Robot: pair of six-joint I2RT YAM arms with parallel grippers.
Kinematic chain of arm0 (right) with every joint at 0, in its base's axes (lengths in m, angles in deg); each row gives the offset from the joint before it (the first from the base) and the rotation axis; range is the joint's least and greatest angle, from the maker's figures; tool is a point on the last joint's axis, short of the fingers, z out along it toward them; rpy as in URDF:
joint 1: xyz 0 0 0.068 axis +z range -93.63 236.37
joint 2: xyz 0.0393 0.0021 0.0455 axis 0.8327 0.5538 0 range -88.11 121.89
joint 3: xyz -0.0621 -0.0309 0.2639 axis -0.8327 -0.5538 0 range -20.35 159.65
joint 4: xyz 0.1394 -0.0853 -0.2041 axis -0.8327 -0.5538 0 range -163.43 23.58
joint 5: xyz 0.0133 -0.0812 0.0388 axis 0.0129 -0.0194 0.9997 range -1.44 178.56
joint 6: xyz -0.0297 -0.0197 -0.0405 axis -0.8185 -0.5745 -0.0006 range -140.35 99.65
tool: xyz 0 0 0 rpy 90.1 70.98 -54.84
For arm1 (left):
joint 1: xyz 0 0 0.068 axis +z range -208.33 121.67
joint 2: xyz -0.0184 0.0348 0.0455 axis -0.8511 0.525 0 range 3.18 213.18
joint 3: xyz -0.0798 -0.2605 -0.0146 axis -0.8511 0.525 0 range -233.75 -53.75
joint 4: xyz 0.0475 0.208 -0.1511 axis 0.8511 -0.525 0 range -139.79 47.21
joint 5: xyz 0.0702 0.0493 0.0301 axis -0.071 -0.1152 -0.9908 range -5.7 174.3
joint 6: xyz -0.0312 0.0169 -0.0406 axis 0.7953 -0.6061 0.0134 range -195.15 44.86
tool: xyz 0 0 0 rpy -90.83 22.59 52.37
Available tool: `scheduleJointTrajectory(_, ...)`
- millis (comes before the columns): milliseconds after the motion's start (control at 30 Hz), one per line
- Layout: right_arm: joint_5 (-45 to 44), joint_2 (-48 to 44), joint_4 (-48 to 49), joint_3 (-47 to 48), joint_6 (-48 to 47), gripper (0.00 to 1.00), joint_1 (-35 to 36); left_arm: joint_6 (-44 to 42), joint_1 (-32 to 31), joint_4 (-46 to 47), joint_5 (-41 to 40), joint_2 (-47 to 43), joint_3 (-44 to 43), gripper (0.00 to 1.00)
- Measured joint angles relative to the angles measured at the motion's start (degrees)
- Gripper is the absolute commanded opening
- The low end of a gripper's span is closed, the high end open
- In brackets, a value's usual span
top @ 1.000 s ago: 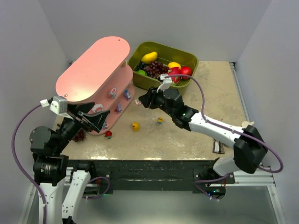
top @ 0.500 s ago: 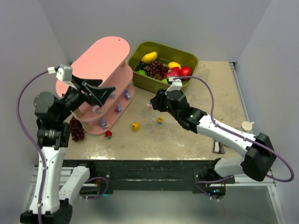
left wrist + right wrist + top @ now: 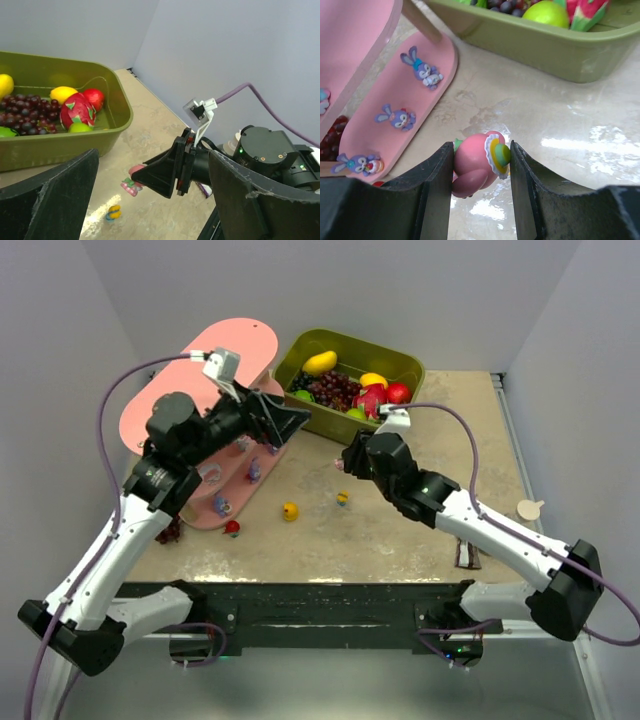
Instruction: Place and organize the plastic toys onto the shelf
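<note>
My right end effector (image 3: 481,167) pinches a pink toy (image 3: 472,171) beside the shelf (image 3: 415,95), whose bottom board carries purple bunny toys (image 3: 423,71). Farther back, by the shelf's far end, my left end effector (image 3: 152,167) gapes wide, empty.

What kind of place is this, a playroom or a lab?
Most likely a robot lab test cell: plain grey walls box in a beige tabletop, a white-and-black left arm and right arm mount at its edge, and a tall pink three-tier shelf and olive-green plastic bin look staged.
</note>
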Motion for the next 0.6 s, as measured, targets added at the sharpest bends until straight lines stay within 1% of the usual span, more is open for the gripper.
scheduleJointTrajectory(167,-2.89,-6.03,-4.24,0.07,0.39,0.00,-0.46,-0.20,-10.27,2.25,-7.61,1.01,4.02,0.93)
scheduleJointTrajectory(267,-4.09,-12.04,-5.31,-0.87,0.66,0.00,-0.59,0.33,-15.80,3.87,-12.74,2.64,7.91,0.89)
scheduleJointTrajectory(333,-4.59,-16.09,-6.03,-1.88,0.66,0.00,-0.59,1.25,-18.71,5.95,-15.58,3.93,10.99,0.85)
scheduleJointTrajectory(500,-4.39,-23.93,-6.64,-5.60,-0.04,0.00,-0.61,5.55,-22.80,10.69,-21.07,6.03,17.62,0.75)
scheduleJointTrajectory(600,-3.30,-26.84,-6.73,-7.61,-1.01,0.00,-0.59,7.87,-24.37,14.32,-23.76,6.62,20.13,0.74)
